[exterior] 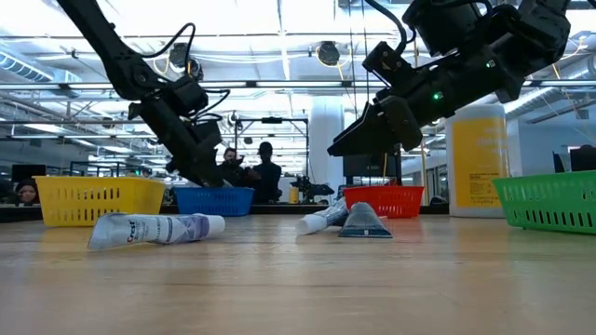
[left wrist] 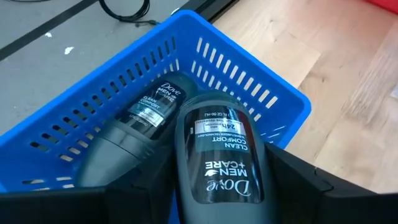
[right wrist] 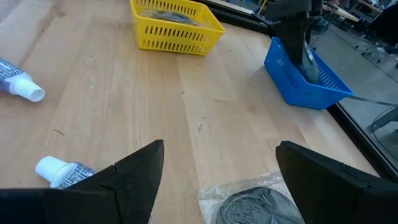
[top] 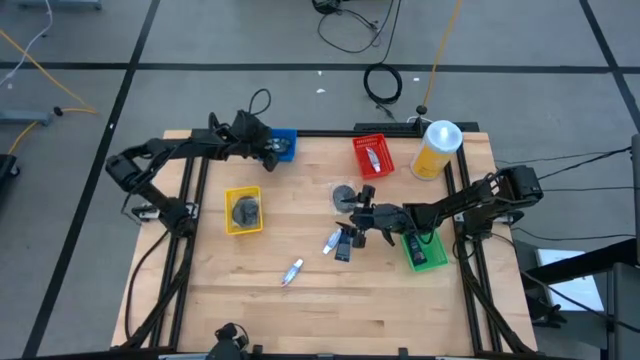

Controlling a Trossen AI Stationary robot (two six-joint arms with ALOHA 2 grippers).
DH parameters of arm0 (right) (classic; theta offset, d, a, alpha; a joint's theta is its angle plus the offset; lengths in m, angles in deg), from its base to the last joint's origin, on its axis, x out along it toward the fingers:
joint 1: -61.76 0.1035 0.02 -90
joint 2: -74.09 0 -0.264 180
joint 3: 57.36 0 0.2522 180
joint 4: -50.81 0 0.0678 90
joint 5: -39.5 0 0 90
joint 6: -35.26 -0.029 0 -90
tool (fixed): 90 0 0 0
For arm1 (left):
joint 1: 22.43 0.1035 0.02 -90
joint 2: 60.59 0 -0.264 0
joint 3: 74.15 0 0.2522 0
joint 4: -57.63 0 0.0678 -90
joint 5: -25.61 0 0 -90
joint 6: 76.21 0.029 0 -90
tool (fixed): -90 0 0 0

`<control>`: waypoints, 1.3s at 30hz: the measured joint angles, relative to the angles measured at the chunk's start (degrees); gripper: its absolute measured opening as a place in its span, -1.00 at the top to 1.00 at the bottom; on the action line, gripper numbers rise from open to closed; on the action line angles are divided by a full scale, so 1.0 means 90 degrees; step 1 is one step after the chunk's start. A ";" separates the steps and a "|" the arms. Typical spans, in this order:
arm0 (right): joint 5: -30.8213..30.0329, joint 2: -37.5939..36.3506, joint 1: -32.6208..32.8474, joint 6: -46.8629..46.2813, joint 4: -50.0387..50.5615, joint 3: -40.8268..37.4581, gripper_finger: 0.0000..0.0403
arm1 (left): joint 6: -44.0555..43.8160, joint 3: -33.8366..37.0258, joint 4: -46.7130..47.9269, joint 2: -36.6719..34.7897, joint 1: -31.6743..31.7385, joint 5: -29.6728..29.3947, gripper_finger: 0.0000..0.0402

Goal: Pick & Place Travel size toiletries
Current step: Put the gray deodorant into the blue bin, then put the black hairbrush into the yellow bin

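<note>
Nearest tube: a white-silver tube (top: pixel 292 272) lies alone on the bare wood toward the table's front edge, well apart from both arms; in the low view (exterior: pixel 156 229) it lies on its side with its cap pointing right.
Middle cluster: a second tube (top: pixel 331 241) and a dark little packet (top: pixel 344 249) lie just beside each other near the table's centre, under the right arm's fingers.
Right gripper: the right gripper (top: pixel 358 218) hovers above the wood at mid-table, jaws spread wide and empty; its wrist view shows the wrapped grey disc on the table between the two dark fingers (right wrist: pixel 134 174).
Wrapped disc: a grey round disc in a clear wrapper (right wrist: pixel 255 202) lies flat on the table just ahead of the right gripper.
Green bin: the green bin (top: pixel 425 250) sits at the table's right edge, under the right arm.
Yellow bin: the yellow bin (top: pixel 243 210) stands left of centre with grey wrapped items inside.
Red bin: the red bin (top: pixel 372 155) at the back holds a white tube.
Canister: the tall yellow canister (top: pixel 437 148) stands upright beside the red bin.
Blue bin: the blue bin (left wrist: pixel 205 50) sits at the back left; a dark deodorant stick (left wrist: pixel 146 115) lies inside it.
Left gripper: the left gripper (top: pixel 268 148) is over the blue bin, clamped on a second dark deodorant stick (left wrist: pixel 217 155), label side up, held just above the one in the bin.
</note>
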 joint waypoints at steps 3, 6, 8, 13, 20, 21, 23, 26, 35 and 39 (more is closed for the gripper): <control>0.0000 0.0000 0.0000 0.0000 0.0000 0.0000 -0.49 | 0.0069 0.0000 -0.0006 0.0000 0.0005 0.0011 -0.10; 0.0002 0.0000 0.0000 0.0000 0.0000 0.0000 -0.49 | 0.0070 0.0000 -0.0070 0.0000 0.0075 0.0059 -0.26; 0.0002 0.0000 0.0000 0.0000 0.0002 0.0000 -0.49 | 0.0040 0.0000 -0.0098 0.0000 0.0151 0.0058 -0.38; 0.0003 0.0000 0.0000 0.0000 0.0002 0.0000 -0.49 | -0.0226 0.0000 0.0016 -0.0304 0.0287 0.0056 -0.66; -0.0017 0.0000 0.0000 -0.0001 0.0208 0.0000 -0.49 | -0.0623 0.0000 0.0472 -0.1471 -0.0184 0.0058 -0.87; -0.0040 0.0000 0.0000 -0.0002 0.0350 0.0000 -0.49 | -0.0628 0.0000 0.0562 -0.1642 -0.0382 0.0056 -0.88; -0.0262 0.0002 0.0002 0.0000 0.0703 0.0000 -0.49 | -0.0685 0.0059 0.0607 -0.1950 -0.0906 0.0054 -0.88; -0.0530 -0.0105 -0.0002 -0.0025 0.1491 -0.0002 -0.49 | -0.0802 0.0333 0.0360 -0.2258 -0.1890 0.0002 -0.85; 0.0604 -0.0113 -0.0222 -0.0380 0.2494 -0.0034 -0.42 | -0.1673 0.1790 -0.1562 -0.2117 -0.4864 -0.2276 -0.75; 0.0674 0.0142 -0.0550 0.0101 0.1818 -0.0068 -0.32 | -0.2756 0.2243 -0.2243 -0.1894 -0.5394 -0.3532 -0.77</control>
